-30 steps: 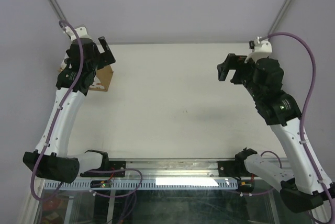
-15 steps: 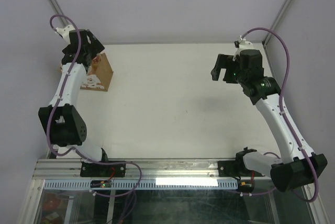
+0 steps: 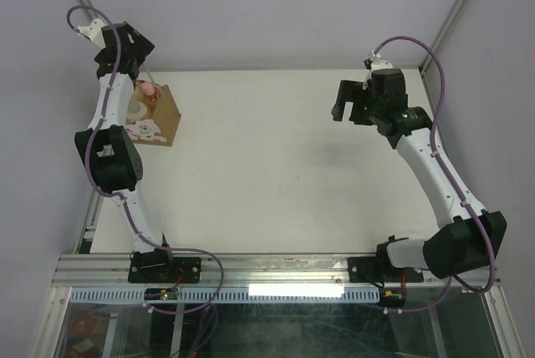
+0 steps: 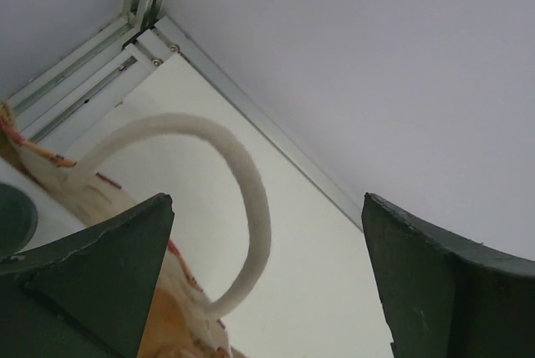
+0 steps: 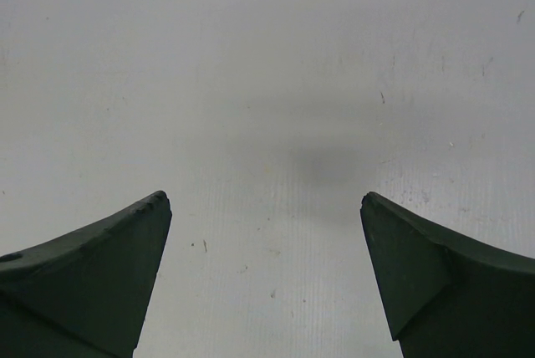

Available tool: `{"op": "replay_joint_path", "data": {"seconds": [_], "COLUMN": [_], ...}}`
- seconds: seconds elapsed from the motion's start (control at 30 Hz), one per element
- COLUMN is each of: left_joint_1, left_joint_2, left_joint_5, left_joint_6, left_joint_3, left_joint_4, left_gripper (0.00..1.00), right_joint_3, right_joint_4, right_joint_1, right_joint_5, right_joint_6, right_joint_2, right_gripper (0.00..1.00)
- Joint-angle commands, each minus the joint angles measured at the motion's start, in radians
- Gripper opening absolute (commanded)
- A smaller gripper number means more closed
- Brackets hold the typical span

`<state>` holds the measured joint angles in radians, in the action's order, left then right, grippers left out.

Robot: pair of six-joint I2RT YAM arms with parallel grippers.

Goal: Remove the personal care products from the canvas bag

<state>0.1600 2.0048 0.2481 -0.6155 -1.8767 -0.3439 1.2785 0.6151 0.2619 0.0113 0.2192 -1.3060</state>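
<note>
The canvas bag (image 3: 163, 114) stands at the table's far left, brown with a white side printed in red (image 3: 149, 131). An orange-pink bottle with a pink cap (image 3: 146, 90) sticks up from its top, with a pale bottle (image 3: 134, 112) beside it. My left gripper (image 3: 132, 63) is open and empty, raised above the bag's far-left side. The left wrist view shows it (image 4: 267, 203) over a pale looped handle (image 4: 253, 207), the printed bag edge (image 4: 180, 287) and a dark cap (image 4: 12, 217). My right gripper (image 3: 345, 104) is open and empty above bare table, as the right wrist view shows (image 5: 266, 199).
The enclosure's back wall and corner frame rail (image 4: 146, 7) lie close behind the bag. The white table (image 3: 267, 166) runs between the two arms. A metal rail (image 3: 276, 266) lines the near edge.
My left arm has swung down and back towards the far-left corner, uncovering the bag and its bottles. My right arm has moved down, its gripper shifting slightly left and back.
</note>
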Motion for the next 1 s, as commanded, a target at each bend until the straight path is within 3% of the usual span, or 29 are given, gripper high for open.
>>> {"op": "replay_joint_path", "data": {"seconds": [0.0, 0.2, 0.47, 0.67, 0.97], "left_joint_1": [0.017, 0.018, 0.011, -0.035, -0.158], "left_joint_2": [0.052, 0.107, 0.103, 0.063, -0.005], "left_joint_5": [-0.043, -0.158, -0.365, -0.43, -0.494], "left_joint_6": [-0.057, -0.099, -0.142, -0.112, -0.103], "left_joint_3": [-0.118, -0.173, -0.171, -0.144, -0.068], "left_joint_4": [0.079, 0.091, 0.108, 0.107, 0.108], "left_gripper": [0.9, 0.65, 0.24, 0.15, 0.11], "right_joint_3": [0.087, 0.127, 0.126, 0.117, 0.099], "right_joint_4": [-0.082, -0.092, -0.093, -0.088, -0.081], "right_joint_1": [-0.014, -0.017, -0.018, -0.018, -0.015], "right_joint_5": [0.01, 0.014, -0.021, -0.045, -0.091], "right_joint_6": [0.0, -0.003, 0.006, 0.015, 0.033], "right_joint_2": [-0.028, -0.063, -0.069, -0.067, -0.045], "right_gripper": [1.0, 1.0, 1.0, 1.0, 1.0]}}
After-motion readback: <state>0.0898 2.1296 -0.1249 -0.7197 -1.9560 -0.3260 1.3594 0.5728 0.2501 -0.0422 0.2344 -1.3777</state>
